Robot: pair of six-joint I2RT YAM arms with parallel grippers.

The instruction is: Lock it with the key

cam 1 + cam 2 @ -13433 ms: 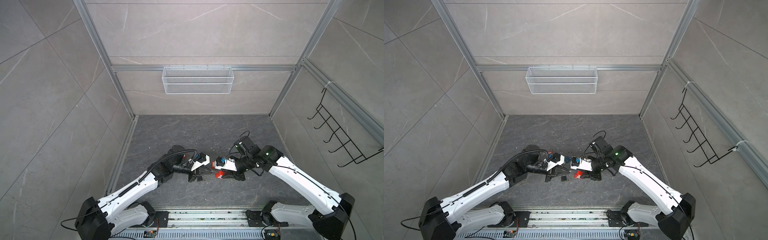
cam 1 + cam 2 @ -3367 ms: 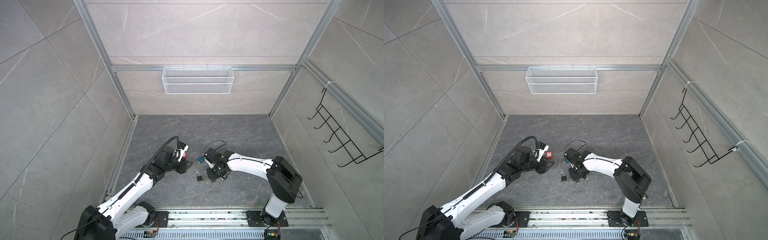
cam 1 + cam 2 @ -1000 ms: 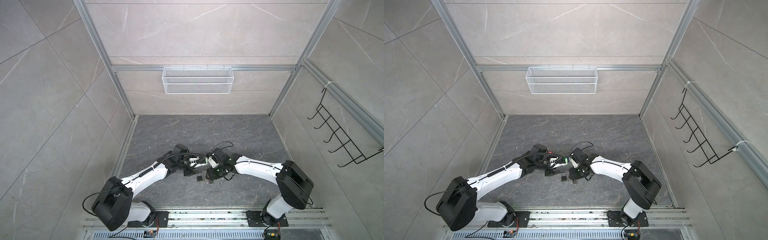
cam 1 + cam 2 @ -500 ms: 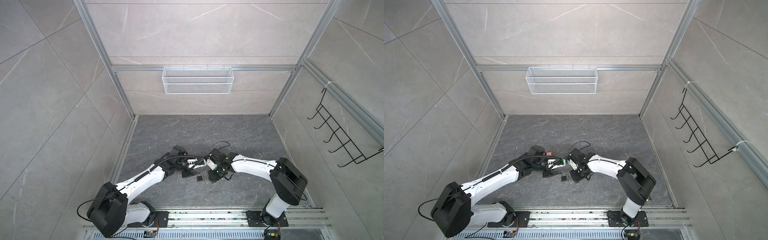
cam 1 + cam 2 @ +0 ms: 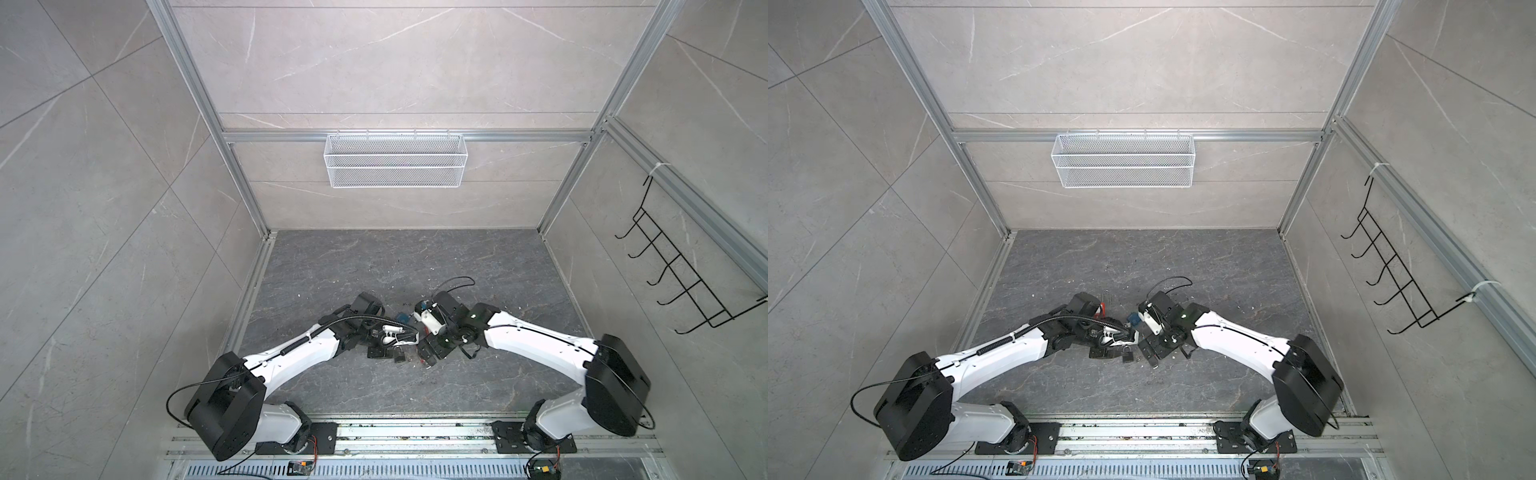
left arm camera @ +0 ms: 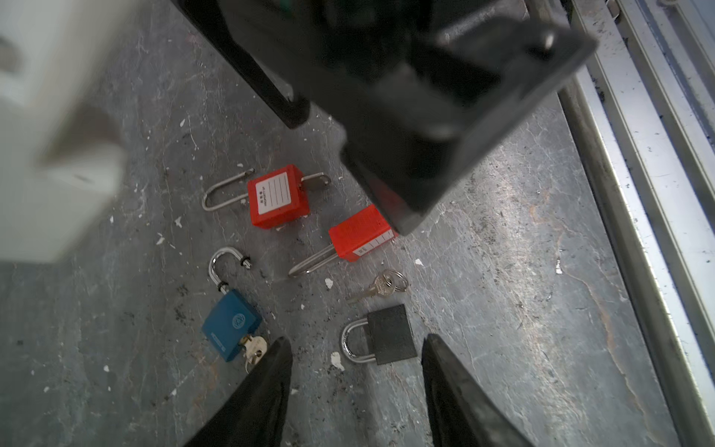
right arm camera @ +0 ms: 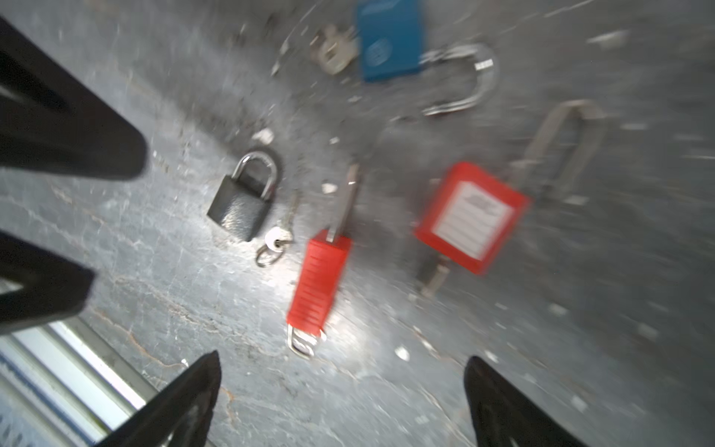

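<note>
The left gripper (image 6: pixel 356 339), jaws parted and empty, is nearest the black padlock (image 6: pixel 390 338). It lies just ahead, long axis running fingertip to fingertip. The loose key (image 6: pixel 381 286) lies just beyond it, near the worktop's (image 6: pixel 522 271) front edge. The right gripper (image 7: pixel 342 358), spread wide and empty, sits farther off.

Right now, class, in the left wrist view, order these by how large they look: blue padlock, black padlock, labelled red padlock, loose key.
1. Labelled red padlock and blue padlock: they look about alike, shackles included, too close to rank.
2. Black padlock: somewhat smaller.
3. Loose key: plainly the smallest.
</note>
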